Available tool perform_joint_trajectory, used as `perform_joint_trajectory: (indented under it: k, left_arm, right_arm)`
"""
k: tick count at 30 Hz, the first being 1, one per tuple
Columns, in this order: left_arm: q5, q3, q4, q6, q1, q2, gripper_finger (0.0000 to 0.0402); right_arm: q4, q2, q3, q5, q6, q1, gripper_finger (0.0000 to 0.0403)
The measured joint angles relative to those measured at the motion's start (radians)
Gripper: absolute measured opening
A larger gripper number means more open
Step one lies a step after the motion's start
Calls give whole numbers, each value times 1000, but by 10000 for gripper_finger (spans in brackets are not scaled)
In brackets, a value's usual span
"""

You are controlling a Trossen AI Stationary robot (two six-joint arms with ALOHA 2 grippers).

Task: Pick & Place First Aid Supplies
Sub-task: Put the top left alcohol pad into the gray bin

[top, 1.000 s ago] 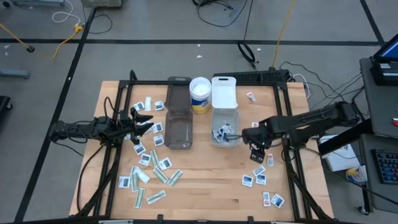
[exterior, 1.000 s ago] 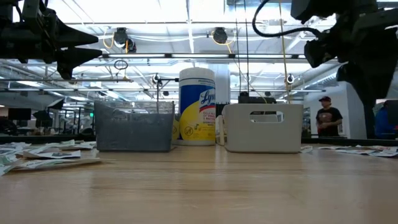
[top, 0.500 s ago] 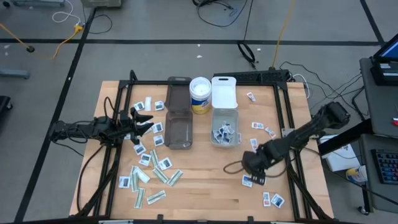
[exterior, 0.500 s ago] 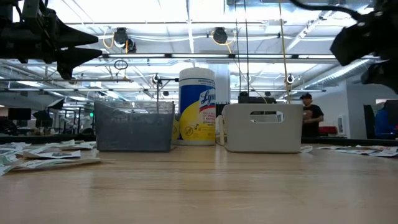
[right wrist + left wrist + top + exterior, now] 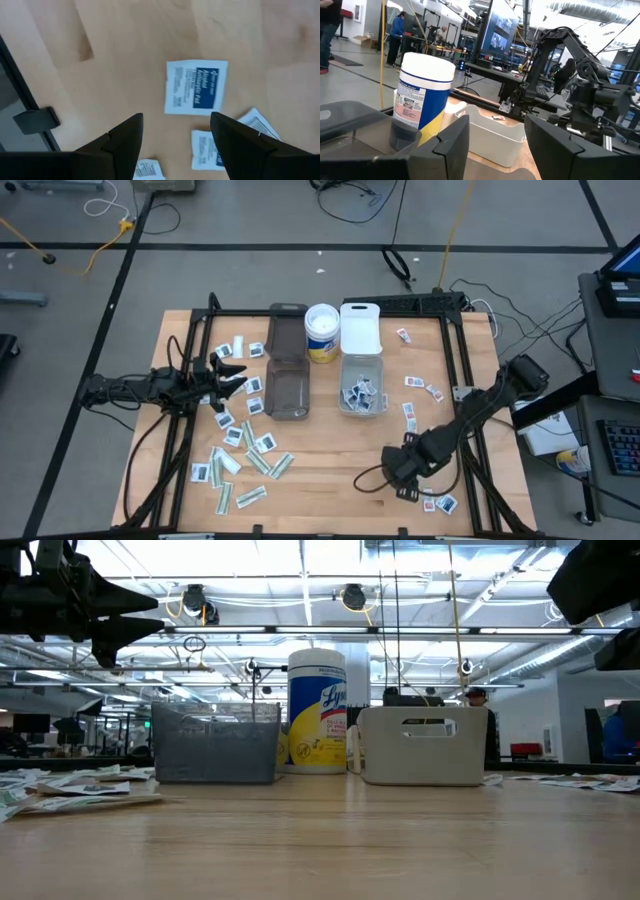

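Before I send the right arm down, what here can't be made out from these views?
- Clear bin contents: just a dark-and-white jumble in the high view; its frosted wall hides them in the low view.
- Packets under the right hand: covered by the arm in the high view.
- Alcohol pad fine print: too small in the right wrist view.
- Left hand: only its dark outline shows in the low view.
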State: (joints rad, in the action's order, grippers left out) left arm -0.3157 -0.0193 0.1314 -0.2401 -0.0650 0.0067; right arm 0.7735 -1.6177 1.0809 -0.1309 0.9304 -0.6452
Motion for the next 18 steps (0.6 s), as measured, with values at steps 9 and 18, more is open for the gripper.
perform_joint_trajectory:
  k: [9,18]
  left_arm:
    - [0,0,0,0,0,0,196]
    - [0,0,0,0,0,0,196]
  right_arm:
    - [-12,-96,0,7,-54,-3,226]
    - [-65,-158,-11,27,-82,-3,222]
